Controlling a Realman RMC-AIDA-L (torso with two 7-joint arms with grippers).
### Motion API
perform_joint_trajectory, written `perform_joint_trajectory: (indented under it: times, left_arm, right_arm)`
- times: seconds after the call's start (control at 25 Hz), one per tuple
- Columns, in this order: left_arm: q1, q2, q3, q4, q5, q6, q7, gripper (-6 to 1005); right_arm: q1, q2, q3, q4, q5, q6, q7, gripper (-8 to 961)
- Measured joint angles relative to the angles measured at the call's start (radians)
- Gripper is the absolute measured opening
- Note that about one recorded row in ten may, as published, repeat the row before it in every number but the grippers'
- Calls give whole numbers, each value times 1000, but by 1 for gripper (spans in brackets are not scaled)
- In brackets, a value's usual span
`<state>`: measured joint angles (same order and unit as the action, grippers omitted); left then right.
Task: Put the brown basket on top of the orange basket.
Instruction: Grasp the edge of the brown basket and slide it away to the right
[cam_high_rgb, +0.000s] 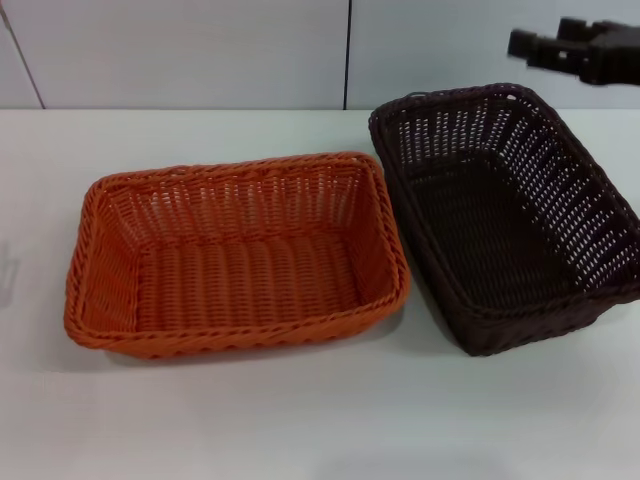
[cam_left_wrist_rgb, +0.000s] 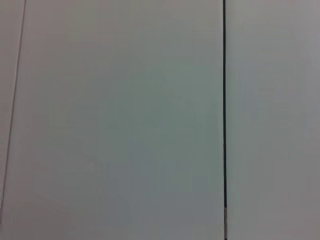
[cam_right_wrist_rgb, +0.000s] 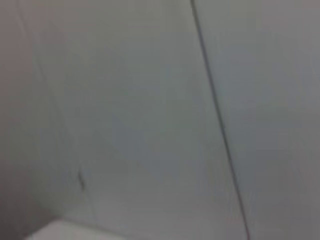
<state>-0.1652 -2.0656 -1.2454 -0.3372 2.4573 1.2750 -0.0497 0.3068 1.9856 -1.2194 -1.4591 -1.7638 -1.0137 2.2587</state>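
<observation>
The orange basket (cam_high_rgb: 238, 255) rests flat on the white table (cam_high_rgb: 300, 420), left of centre in the head view, with its opening facing up and its interior empty. Its long sides run roughly across the view.

The brown basket (cam_high_rgb: 508, 215) stands on the same table, on the robot's right side. It is turned at an angle to the orange basket, so that its long axis runs away from the robot, and it stands flat on the table. Its near left corner lies just beside the right end of the orange basket; contact between the two rims cannot be confirmed. The brown basket is not on top of the orange basket.

The right gripper (cam_high_rgb: 575, 50) is in the upper right corner of the head view, above and behind the far end of the brown basket (clear of its rim). It holds nothing; whether it is set wide or narrow, I cannot tell.

The left gripper does not appear in any view.

Both wrist views show only the pale panelled wall (cam_left_wrist_rgb: 120, 120) with a dark vertical seam (cam_left_wrist_rgb: 224, 100); the right wrist view also shows this wall (cam_right_wrist_rgb: 140, 110).
</observation>
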Motion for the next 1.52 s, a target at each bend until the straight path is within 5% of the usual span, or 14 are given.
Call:
perform_joint_trajectory:
  times: [0.36, 0.64, 0.92, 1.52]
  left_arm:
    - [-14, 1, -23, 13, 0, -1, -1, 778]
    - [-34, 1, -25, 23, 0, -3, -1, 778]
    - [-48, 1, 11, 5, 13, 7, -80, 778]
    - [-57, 1, 32, 10, 37, 68, -117, 778]
  right_arm:
    - [101, 0, 185, -100, -174, -398, 87, 824]
    - [38, 92, 319, -254, -191, -357, 71, 824]
    - [-25, 97, 230, -239, -189, -269, 47, 824]
    - [-14, 94, 194, -200, -193, -217, 35, 824]
